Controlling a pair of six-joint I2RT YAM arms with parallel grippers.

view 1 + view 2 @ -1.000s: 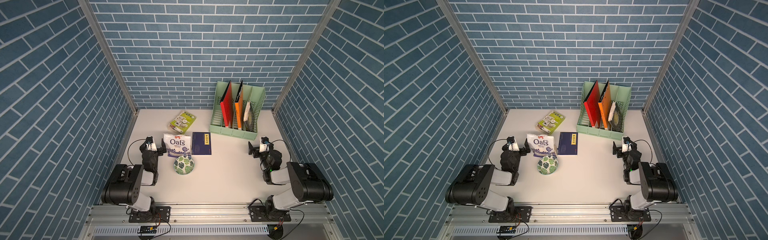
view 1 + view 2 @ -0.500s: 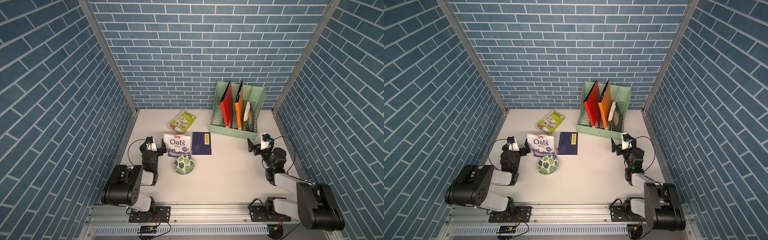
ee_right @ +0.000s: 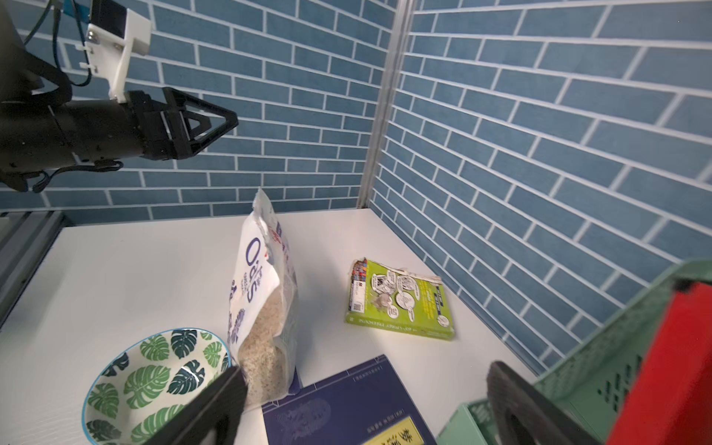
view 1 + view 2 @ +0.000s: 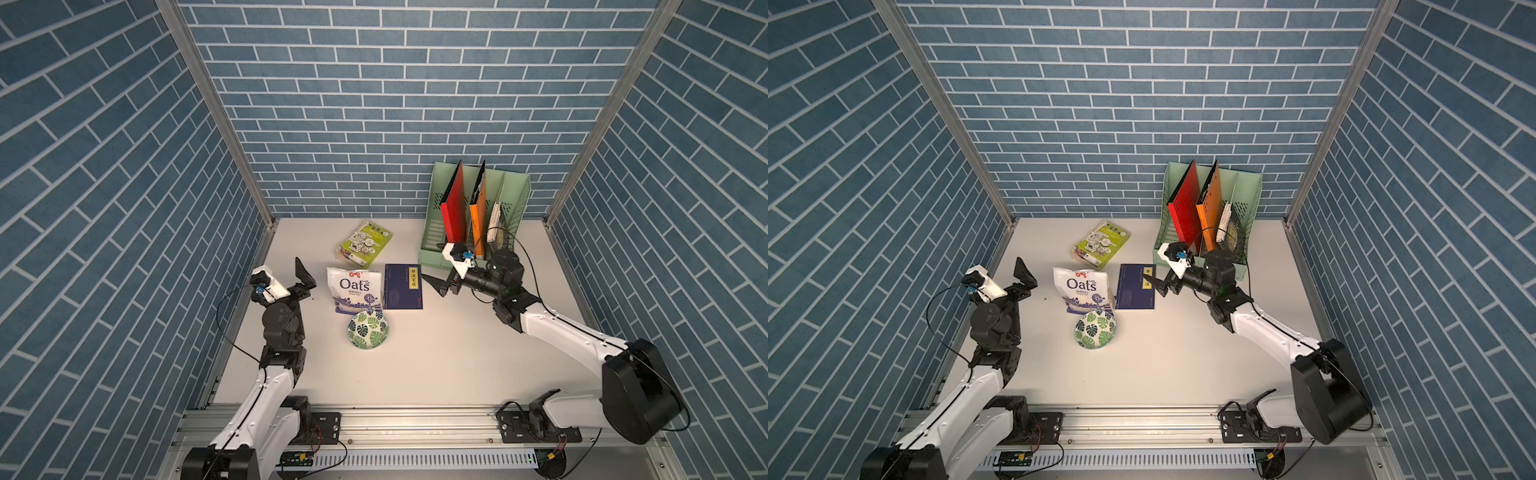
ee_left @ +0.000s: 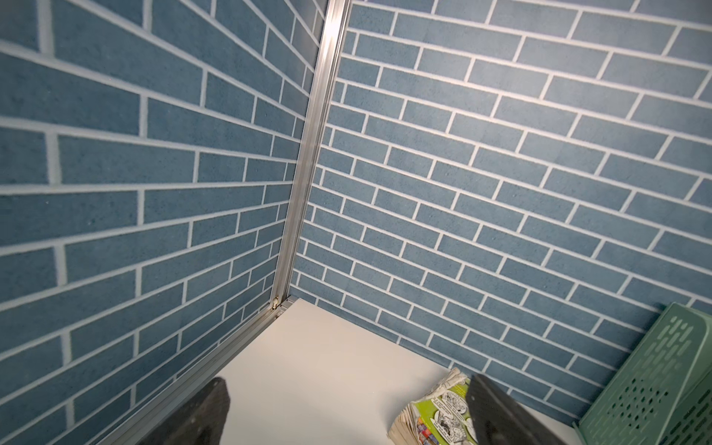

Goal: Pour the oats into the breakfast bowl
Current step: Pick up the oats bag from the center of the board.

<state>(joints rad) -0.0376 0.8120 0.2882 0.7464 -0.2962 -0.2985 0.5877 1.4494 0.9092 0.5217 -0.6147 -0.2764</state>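
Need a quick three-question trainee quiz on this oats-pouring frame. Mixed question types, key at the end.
1. True or false: the white soft pouch printed "Oats" lies flat on the white table.
2. What is inside the small round white bowl with green leaves? A) oats B) nothing C) a spoon
3. What do the left gripper and the right gripper hold?

Key
1. False: it stands upright.
2. B.
3. Nothing: both are open and empty.
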